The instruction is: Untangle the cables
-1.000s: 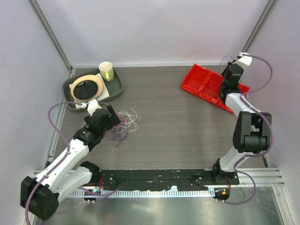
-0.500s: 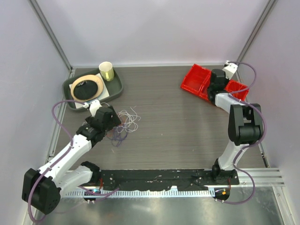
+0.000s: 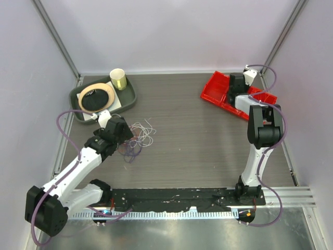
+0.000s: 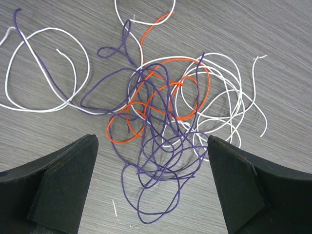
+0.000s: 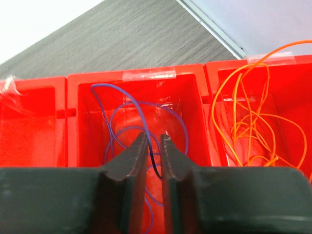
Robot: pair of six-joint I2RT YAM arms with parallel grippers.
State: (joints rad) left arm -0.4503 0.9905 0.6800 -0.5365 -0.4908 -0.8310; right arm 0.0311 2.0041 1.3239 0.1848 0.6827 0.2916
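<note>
A: Which step is this?
B: Sorting, I judge; the right tool (image 5: 153, 140), fingers pressed almost together on a blue cable (image 5: 108, 127), hangs over the red bin's (image 5: 134, 75) middle compartment; orange cables (image 5: 243, 117) lie in the next one.
A: And the rest?
B: The tangle (image 4: 165, 117) lies on the table (image 4: 273, 29), between the left tool's (image 4: 151, 146) spread fingers; next, drop the blue one, then single out one strand without dragging its neighbours.

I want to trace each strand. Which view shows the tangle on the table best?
Left wrist: the tangle fills the frame, purple, orange and white strands distinct. The top view shows it as a small bunch; the right wrist view misses it.
</note>
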